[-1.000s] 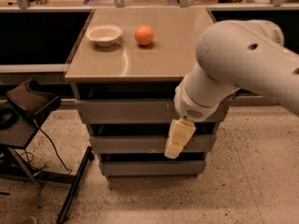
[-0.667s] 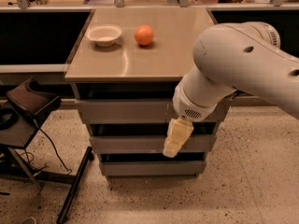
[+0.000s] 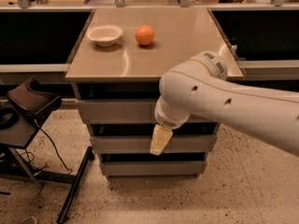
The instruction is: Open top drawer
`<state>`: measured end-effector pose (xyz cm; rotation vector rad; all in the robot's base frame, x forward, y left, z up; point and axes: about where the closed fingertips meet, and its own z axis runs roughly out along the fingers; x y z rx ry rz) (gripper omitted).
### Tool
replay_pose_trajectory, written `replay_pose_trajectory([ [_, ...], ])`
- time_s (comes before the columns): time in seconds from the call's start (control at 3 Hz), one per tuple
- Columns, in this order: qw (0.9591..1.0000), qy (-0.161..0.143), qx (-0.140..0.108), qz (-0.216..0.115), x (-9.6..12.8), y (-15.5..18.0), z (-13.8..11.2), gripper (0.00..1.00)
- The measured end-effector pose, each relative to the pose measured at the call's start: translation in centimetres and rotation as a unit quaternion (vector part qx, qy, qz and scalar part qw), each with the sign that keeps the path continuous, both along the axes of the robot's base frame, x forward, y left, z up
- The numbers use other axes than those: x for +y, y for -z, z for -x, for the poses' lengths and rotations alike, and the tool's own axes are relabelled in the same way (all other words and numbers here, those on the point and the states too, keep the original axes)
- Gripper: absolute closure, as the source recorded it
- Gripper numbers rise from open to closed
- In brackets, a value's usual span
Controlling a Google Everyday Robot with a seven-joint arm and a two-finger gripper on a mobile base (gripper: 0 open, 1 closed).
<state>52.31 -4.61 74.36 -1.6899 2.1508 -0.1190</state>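
Note:
The top drawer [image 3: 117, 111] is the widest grey front just under the tan counter top [image 3: 140, 62], and its front sits about flush with the cabinet. Two narrower grey drawers [image 3: 126, 143] lie below it. My gripper [image 3: 160, 140] is a cream-coloured tip hanging from the thick white arm [image 3: 219, 94]. It is in front of the cabinet, right of centre, just below the top drawer's lower edge. The arm hides the right part of the top drawer's front.
A white bowl [image 3: 104, 34] and an orange [image 3: 145, 35] stand on the counter top. A black stand with cables [image 3: 30, 101] and its slanted leg [image 3: 74, 185] are on the speckled floor at the left. Dark shelving runs behind.
My arm has swung left across the cabinet front, and the gripper has moved a little left with it. The drawers have not visibly moved.

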Motion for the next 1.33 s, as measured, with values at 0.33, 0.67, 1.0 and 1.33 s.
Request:
replay_pose_trajectory([
  [0.33, 0.9987, 0.024, -0.037, 0.025, 0.4, 2.1, -3.5, 0.0],
  [0.67, 0.9967, 0.042, -0.059, 0.035, -0.2, 1.4, -4.6, 0.0],
  [1.0, 0.9981, 0.039, -0.041, 0.027, -0.3, 2.7, -4.9, 0.0],
  [1.33, 0.9989, 0.046, -0.011, -0.004, -1.5, 6.0, -6.6, 0.0],
])
